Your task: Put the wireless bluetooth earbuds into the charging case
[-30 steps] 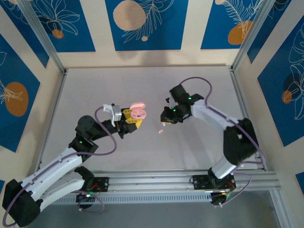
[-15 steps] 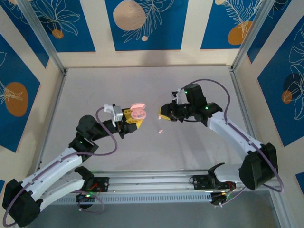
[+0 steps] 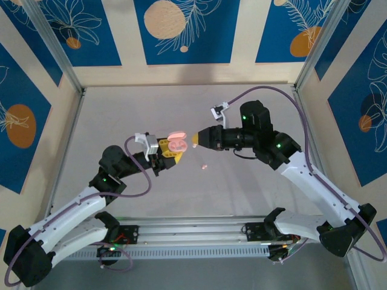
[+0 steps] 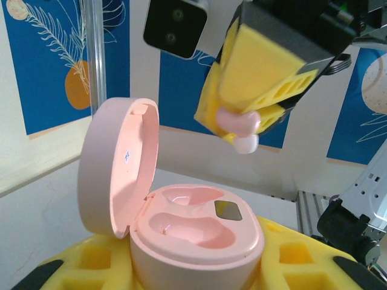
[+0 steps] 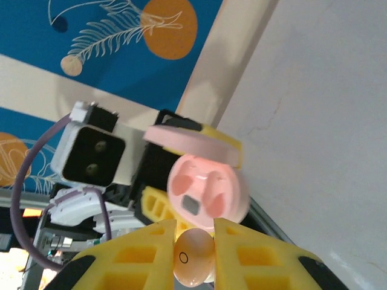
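My left gripper (image 3: 172,149) is shut on the pink charging case (image 3: 177,144), holding it above the table. In the left wrist view the case (image 4: 199,232) sits between my yellow fingers (image 4: 302,260), with its lid (image 4: 118,166) swung open and both sockets empty. My right gripper (image 3: 195,139) points at the case from the right, shut on a pink earbud (image 5: 195,257). In the left wrist view that earbud (image 4: 239,124) hangs just above the open case and is not touching it. A second pink earbud (image 3: 204,167) lies on the table below.
The grey table (image 3: 181,109) is fenced by a metal frame, with a rail (image 3: 230,226) along the near edge. Patterned blue and cream walls stand around it. The left wrist camera (image 5: 94,151) sits behind the case in the right wrist view.
My right arm has risen from the table and swung left, bringing its earbud up to the open case. The left gripper with the case has barely moved.
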`<state>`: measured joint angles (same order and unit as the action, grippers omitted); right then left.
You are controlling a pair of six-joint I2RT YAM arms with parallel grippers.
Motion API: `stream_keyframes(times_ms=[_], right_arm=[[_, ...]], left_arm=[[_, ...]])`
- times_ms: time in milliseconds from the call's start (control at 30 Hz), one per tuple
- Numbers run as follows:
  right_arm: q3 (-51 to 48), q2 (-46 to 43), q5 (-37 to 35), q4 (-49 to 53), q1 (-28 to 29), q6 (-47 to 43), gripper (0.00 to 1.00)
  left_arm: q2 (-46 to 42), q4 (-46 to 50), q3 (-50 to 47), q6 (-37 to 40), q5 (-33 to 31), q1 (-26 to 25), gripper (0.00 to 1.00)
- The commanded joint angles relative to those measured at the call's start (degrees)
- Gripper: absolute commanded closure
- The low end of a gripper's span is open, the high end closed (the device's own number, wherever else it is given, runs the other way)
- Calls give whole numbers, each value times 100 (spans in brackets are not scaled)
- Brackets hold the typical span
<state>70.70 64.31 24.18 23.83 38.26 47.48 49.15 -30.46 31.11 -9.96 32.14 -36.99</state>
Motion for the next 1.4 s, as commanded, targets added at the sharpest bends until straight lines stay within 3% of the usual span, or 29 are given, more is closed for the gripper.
stream_keyframes(times_ms=[0, 1367], right_arm=[[210, 84, -135, 156, 208, -341, 79], [628, 558, -1099, 692, 821, -1366, 76]], left_arm=[[-12, -187, 0, 79, 210, -54, 75], [78, -769, 13, -337, 495, -54, 75]])
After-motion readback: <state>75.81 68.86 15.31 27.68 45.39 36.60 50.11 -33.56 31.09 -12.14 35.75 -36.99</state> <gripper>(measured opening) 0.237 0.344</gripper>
